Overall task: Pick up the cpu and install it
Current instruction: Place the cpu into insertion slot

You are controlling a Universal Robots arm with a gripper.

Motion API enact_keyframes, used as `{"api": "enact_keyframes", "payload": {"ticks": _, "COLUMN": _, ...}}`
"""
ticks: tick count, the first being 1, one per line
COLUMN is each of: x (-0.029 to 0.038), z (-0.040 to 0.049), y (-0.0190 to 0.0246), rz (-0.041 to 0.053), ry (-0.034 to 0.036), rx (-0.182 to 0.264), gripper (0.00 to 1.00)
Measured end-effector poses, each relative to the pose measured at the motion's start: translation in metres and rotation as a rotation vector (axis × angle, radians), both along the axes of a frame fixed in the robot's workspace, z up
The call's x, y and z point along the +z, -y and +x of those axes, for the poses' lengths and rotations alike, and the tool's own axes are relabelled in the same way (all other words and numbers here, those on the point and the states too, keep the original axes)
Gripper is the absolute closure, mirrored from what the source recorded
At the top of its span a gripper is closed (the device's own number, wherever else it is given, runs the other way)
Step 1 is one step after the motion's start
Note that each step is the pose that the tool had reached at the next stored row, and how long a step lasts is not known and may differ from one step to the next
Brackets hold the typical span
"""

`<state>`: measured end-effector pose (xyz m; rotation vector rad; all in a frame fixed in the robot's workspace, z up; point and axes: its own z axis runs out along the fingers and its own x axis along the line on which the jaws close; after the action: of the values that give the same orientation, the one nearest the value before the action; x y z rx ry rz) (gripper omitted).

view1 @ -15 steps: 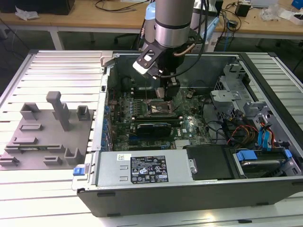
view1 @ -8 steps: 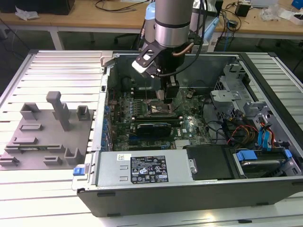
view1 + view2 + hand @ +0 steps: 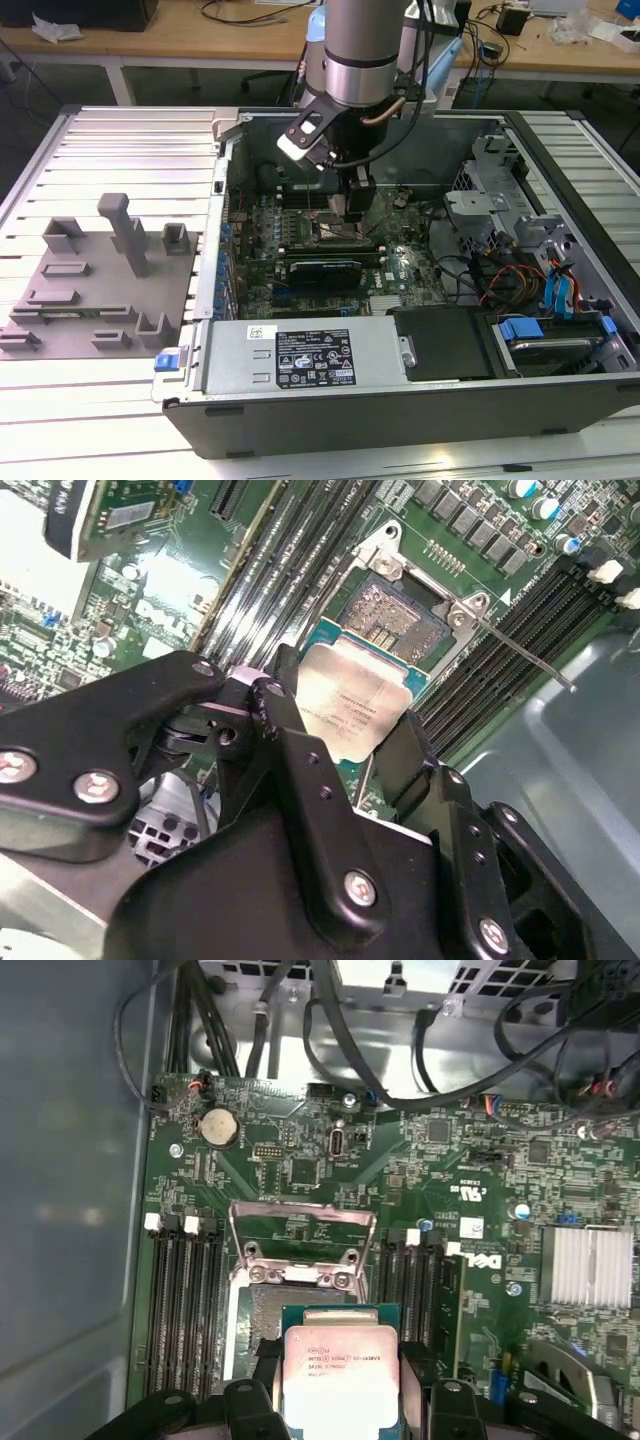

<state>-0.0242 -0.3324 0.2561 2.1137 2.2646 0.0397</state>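
Note:
The cpu [image 3: 352,698] [image 3: 340,1372] is a flat square chip with a silvery top and a blue-green rim. My gripper [image 3: 338,732] [image 3: 340,1385] is shut on it, one black finger [image 3: 278,708] against each of two opposite edges. It hangs just above the open socket [image 3: 398,615] [image 3: 262,1322] on the green motherboard, partly over it. The socket's metal bracket [image 3: 300,1228] is flipped up, and its thin lever [image 3: 520,652] sticks out to one side. In the exterior view my gripper [image 3: 346,206] reaches down into the open computer case [image 3: 400,400] over the socket [image 3: 340,236].
Rows of memory slots [image 3: 182,1300] flank the socket. Black cables [image 3: 330,1030] hang over the board's far edge. A drive cage [image 3: 500,215] and a power supply [image 3: 300,360] fill the case. A grey tray with upright posts [image 3: 100,290] lies at the exterior view's left.

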Motion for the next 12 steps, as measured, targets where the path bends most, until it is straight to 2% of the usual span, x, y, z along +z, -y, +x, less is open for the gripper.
{"api": "enact_keyframes", "payload": {"ticks": 6, "x": -0.0089, "z": -0.0008, "y": -0.0062, "rz": 0.0001, "ry": 0.0, "rx": -0.005, "gripper": 0.45}}
{"api": "enact_keyframes", "payload": {"ticks": 12, "x": -0.0199, "z": -0.0013, "y": -0.0085, "rz": 0.0001, "ry": 0.0, "rx": -0.016, "gripper": 0.45}}
